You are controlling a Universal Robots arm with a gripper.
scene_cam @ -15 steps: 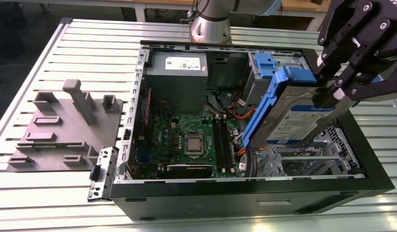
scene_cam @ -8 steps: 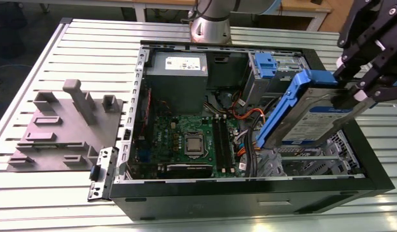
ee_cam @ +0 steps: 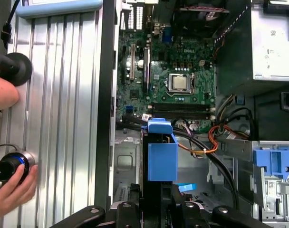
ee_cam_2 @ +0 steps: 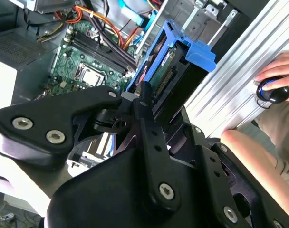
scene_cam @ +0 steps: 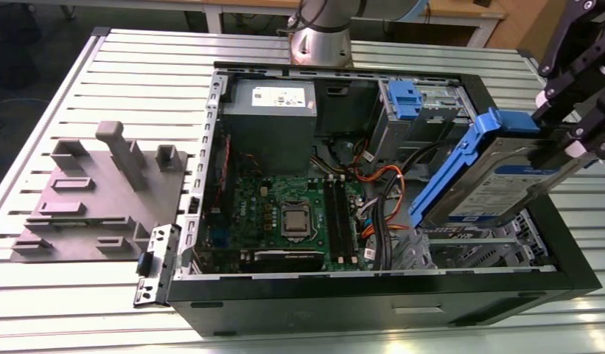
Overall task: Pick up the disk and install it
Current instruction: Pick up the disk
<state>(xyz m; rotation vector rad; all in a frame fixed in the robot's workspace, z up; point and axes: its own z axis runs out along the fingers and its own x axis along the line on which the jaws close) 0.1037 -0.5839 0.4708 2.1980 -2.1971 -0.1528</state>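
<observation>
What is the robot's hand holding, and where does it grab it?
The hand holds the disk by its upper end, tilted over the open computer case.

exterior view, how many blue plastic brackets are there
2. One frames the disk in the gripper, at the exterior view's right; the other, a blue clip, sits on the drive cage. Others may be hidden.

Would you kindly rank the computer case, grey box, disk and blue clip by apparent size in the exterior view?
1. Computer case
2. Grey box and disk: too alike to rank, the disk being nearer
3. Blue clip, smallest
</observation>
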